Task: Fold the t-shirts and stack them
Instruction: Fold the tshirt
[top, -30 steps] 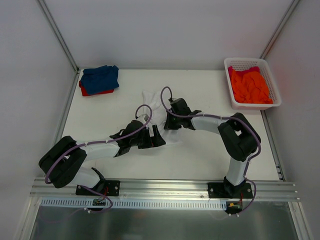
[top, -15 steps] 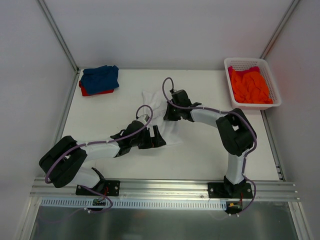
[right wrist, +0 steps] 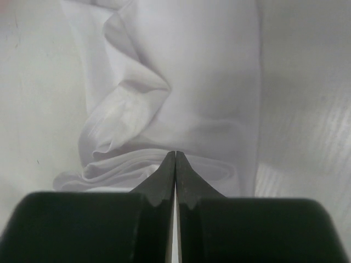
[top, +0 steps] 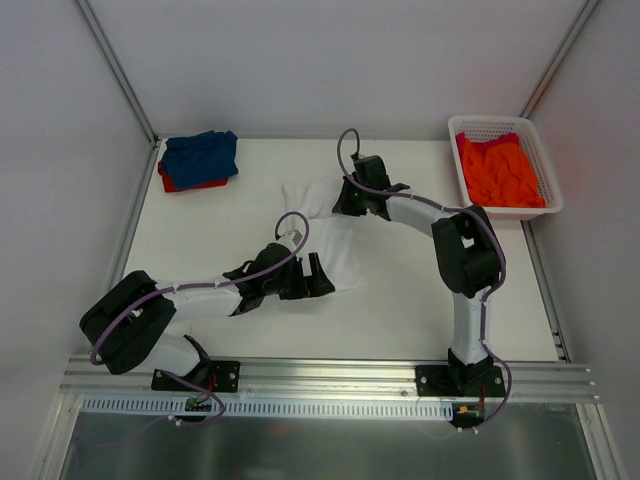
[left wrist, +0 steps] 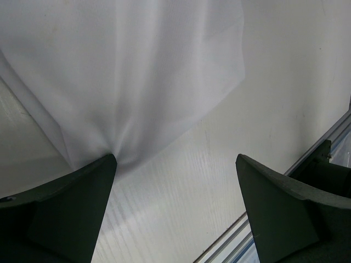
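Found bare table (top: 420,300) at the near right, between the right arm's base and the white t-shirt (top: 340,250). Found more bare surface at the near left, and again between the shirt and the blue tee (top: 200,155) lying on the red tee (top: 185,185) in the far-left corner. Met the basket (top: 460,160) of orange tee (top: 500,172) filling the far-right corner. Saw both arms stretched low across the middle: left gripper (top: 322,277) spread wide at the shirt's near edge, right gripper (top: 340,203) pinched on its far edge. Ran into walls on three sides.
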